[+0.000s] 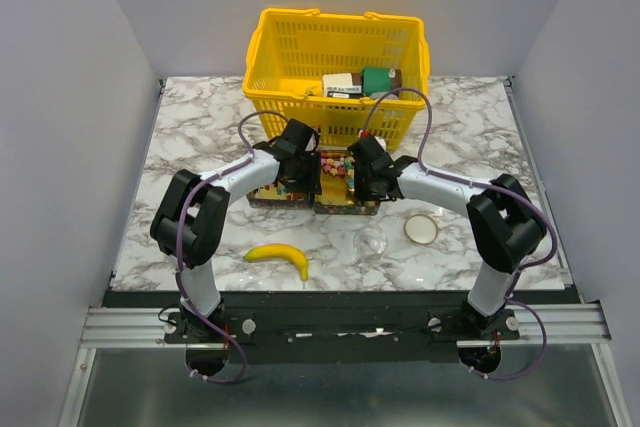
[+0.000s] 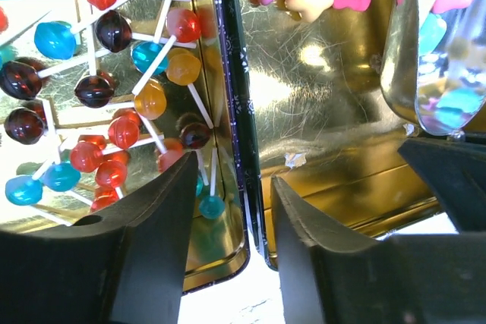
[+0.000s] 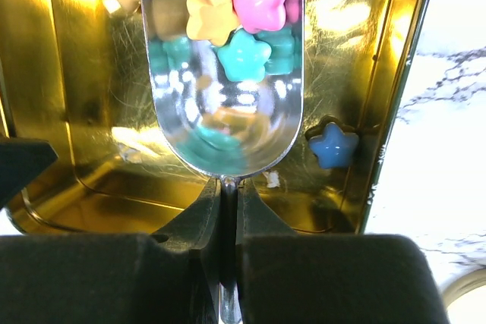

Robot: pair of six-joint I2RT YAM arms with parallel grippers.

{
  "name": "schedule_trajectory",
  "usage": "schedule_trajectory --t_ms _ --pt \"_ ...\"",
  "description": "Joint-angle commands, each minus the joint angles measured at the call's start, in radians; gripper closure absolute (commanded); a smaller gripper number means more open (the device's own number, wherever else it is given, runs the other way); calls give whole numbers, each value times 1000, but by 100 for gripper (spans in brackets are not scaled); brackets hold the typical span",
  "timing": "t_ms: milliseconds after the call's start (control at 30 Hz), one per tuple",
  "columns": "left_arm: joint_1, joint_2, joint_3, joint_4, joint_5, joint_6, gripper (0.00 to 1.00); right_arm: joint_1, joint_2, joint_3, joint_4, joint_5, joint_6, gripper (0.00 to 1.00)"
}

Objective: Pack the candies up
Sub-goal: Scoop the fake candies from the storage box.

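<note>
Right gripper (image 3: 229, 210): pinching shut on handle of shiny metal scoop (image 3: 228, 111), carrying pastel star-shaped candies (image 3: 244, 55) above gold rectangular tin (image 3: 364, 73), one blue star lying inside. Left gripper (image 2: 230, 218): standing parted, straddling dark tin rim (image 2: 241, 127) beside stick lollipops (image 2: 114, 96).

The candies (image 1: 337, 165) — small glossy stars in pink, teal, cream and yellow — lie heaped inside the gold tin (image 3: 91, 111); one blue star (image 3: 332, 146) sits alone by its right wall.
</note>
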Motion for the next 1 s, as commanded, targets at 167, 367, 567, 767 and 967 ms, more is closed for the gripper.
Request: schedule_trajectory --t_ms 167,367,567,767,967 --pt "4 -61 71 -16 -32 8 34 -10 -68 -45 -34 -3 -178 99" --pt "7 -85 101 -23 -32 5 24 -7 -133 -117 18 -36 -250 99" --pt "8 -110 113 -34 -38 5 11 -1 -203 -174 83 -67 -306 99" --pt "13 -150 99 -17 -58 23 1 2 -317 -202 75 -56 -316 99" --pt "16 -237 6 69 -107 61 1 6 -429 -196 16 -60 -311 99"
